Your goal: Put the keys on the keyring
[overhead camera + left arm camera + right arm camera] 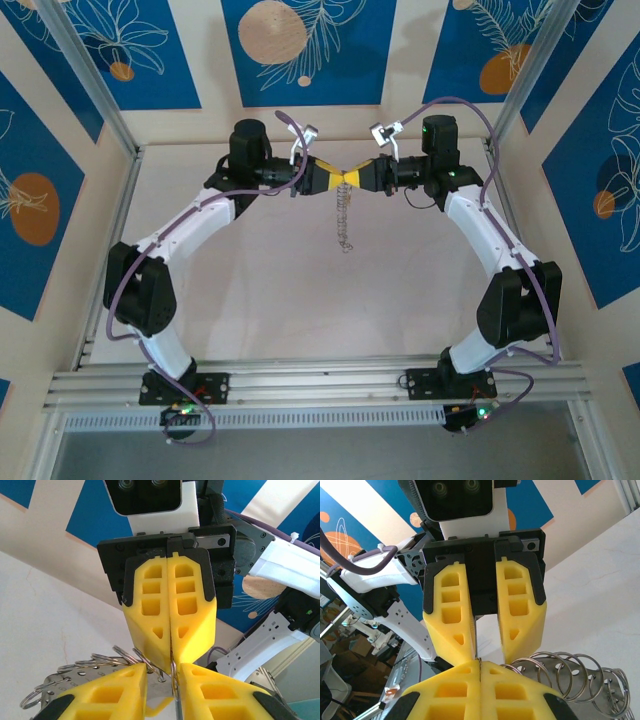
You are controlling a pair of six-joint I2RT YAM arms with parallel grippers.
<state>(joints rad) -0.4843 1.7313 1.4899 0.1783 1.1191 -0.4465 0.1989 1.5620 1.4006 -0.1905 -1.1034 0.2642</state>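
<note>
- Grey metal keyring: a floppy string of linked wire loops hanging straight down from the spot where the two claws meet tip to tip, above the middle of the pale table. I cannot tell whether its lower end touches the tabletop.
- In the left wrist view, the loops fan out to the left, just beside the claw tips. In the right wrist view they coil off to the right.
- A flat metal piece with small holes lies along the coils; what it is cannot be made out.
- Right claw: yellow fingers pressed flat together, a thin wire of the keyring pinched in the seam at the tips.
- Left claw: fingers spread a little, with a narrow gap between them. The wire passes through that gap, and the fingertips sit right against the right claw's tips.
</note>
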